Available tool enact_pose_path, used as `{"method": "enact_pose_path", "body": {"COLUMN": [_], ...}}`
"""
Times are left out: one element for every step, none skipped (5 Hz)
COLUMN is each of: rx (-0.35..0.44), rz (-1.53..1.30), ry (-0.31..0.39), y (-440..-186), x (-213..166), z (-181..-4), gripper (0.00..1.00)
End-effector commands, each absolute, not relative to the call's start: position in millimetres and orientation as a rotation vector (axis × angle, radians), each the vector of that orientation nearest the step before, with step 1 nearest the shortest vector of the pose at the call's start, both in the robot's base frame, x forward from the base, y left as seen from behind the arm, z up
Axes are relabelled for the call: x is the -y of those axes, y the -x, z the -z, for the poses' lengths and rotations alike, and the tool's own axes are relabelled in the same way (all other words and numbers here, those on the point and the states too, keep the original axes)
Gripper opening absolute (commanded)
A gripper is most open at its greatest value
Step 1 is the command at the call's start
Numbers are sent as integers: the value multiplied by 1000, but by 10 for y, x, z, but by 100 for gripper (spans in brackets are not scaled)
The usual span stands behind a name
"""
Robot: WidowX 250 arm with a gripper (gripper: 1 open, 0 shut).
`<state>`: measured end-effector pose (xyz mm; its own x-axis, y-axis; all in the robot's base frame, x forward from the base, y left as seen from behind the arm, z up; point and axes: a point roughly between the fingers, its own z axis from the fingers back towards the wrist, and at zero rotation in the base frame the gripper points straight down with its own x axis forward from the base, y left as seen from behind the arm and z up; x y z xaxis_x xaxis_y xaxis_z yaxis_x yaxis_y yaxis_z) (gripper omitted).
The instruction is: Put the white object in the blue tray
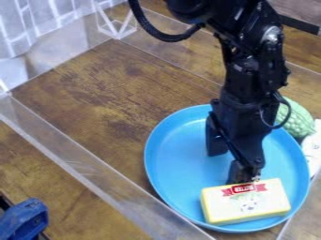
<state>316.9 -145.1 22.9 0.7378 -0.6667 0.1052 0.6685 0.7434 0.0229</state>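
The white object [313, 153] shows only as a sliver at the right edge of the picture, just outside the blue tray [175, 159] and below a green bumpy item. My black gripper [230, 159] points down over the middle of the tray. It is open and nothing sits between its fingers. One fingertip [243, 174] hangs just above a yellow box [251, 202] that lies in the tray's near part. The gripper stands to the left of the white object and apart from it.
A green bumpy vegetable-like item [298, 120] lies behind the tray at the right. Clear plastic walls [75, 155] fence the wooden table on the left and front. A blue thing [19, 221] lies outside the wall at the bottom left.
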Motion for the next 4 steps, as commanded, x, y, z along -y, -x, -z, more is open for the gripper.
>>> {"method": "enact_pose_path", "body": {"rx": [95, 94, 93, 89], "rz": [669, 609, 549, 576], "ry": [7, 0, -5, -6], "y": [-3205, -3295, -3372, -3419], "x": [1453, 1453, 1471, 1494], "z": [-128, -90, -59, -36], "gripper": [100, 100, 100, 100]}}
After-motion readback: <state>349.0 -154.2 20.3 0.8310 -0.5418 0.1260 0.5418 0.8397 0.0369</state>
